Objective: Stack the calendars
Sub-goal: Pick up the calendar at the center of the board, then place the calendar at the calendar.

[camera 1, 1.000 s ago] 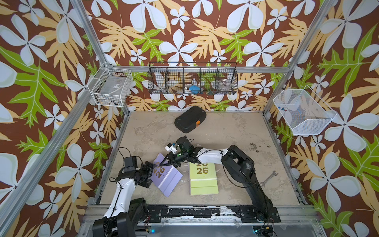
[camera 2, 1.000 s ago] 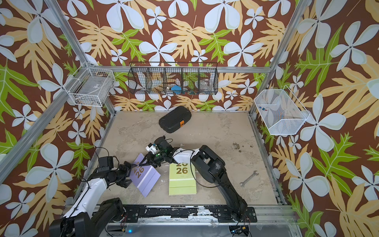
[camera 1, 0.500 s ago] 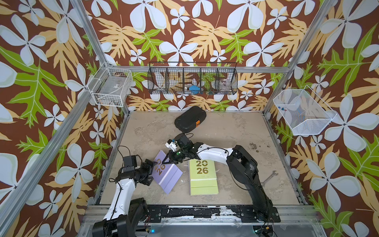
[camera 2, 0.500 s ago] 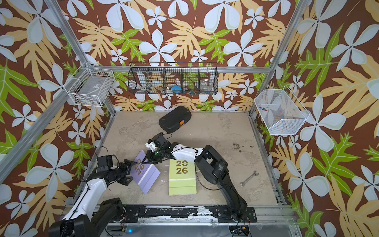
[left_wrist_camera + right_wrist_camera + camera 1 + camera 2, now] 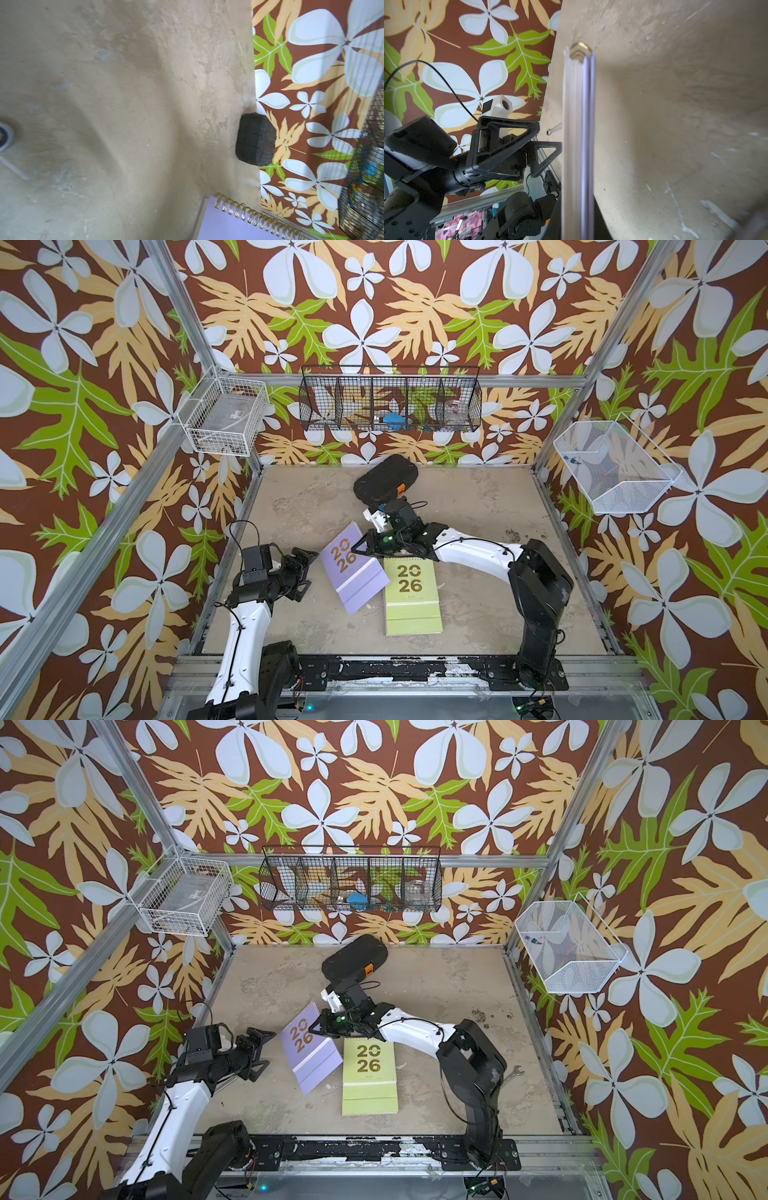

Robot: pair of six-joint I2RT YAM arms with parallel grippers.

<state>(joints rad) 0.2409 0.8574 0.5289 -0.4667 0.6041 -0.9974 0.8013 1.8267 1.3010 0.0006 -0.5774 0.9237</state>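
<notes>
A lilac calendar (image 5: 353,568) with a gold "2026" lies askew left of centre, its spiral end raised toward the back. My right gripper (image 5: 360,548) is shut on its right edge near the spiral. In the right wrist view that calendar (image 5: 578,135) shows edge-on between the jaws. A lime green calendar (image 5: 411,593) lies flat beside it, with the lilac one's lower corner at its left edge. My left gripper (image 5: 305,574) stands open just left of the lilac calendar, holding nothing. Of the lilac calendar, the left wrist view shows only the spiral corner.
A black rounded case (image 5: 385,483) with an orange tab sits at the back, just behind my right wrist. A small wrench (image 5: 513,1073) lies right of the right arm. Wire baskets (image 5: 390,404) hang on the back and side walls.
My right gripper has shut on the lilac calendar's edge. The calendar has swung and shifted toward the back and right, nearer the green one. The left arm has risen a little.
</notes>
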